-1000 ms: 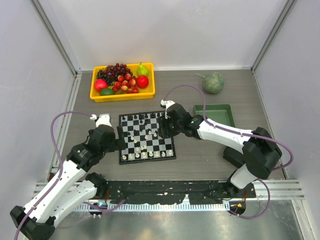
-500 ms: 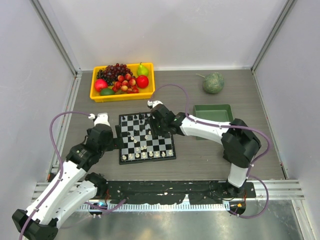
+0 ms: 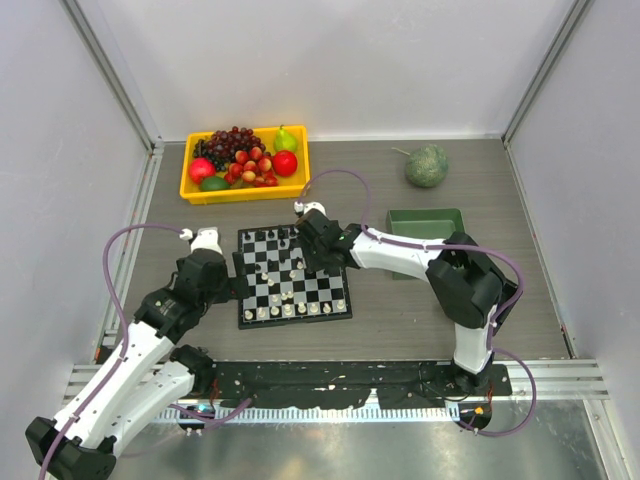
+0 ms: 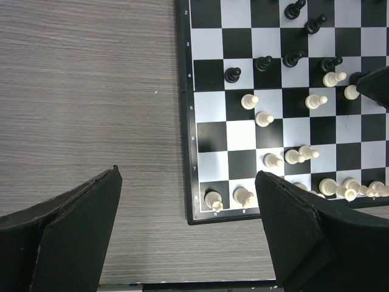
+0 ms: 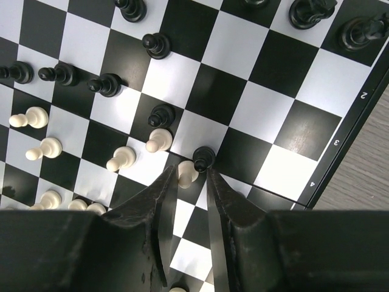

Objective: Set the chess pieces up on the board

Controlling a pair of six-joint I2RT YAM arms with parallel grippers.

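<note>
Cream-white chess pieces point(image 4: 213, 199) are lined along the board's point(image 4: 209, 137) nearest row, toward the near edge of the desk point(image 4: 91, 91), set about one to a square. The left gripper point(image 4: 188, 243) is held wide open over bare desk just beside the board's left border, and nothing is held between its fingers.

Further in, the middle rows are strewn with cream pawns point(image 4: 250, 101) and black pawns point(image 4: 233, 74), mixed together and not ranged in straight ranks. The right gripper point(image 5: 188, 177) is held low over this middle zone with its jaws nearly together. A cream pawn point(image 5: 185, 172) is seen at the gap between the tips and a black pawn point(image 5: 203, 158) just past them; whether either is clamped cannot be told.

Toward the far edge, black pieces point(image 5: 310, 11) are stood on the far rows, with some squares there bare. The setup is judged partly done: the back ranks look roughly filled, while the pawn rows on both sides are left to be sorted.

Beyond the board, a yellow fruit tray point(image 3: 245, 192) is set near the far-left corner and a green tray point(image 3: 440, 230) toward the right edge.
</note>
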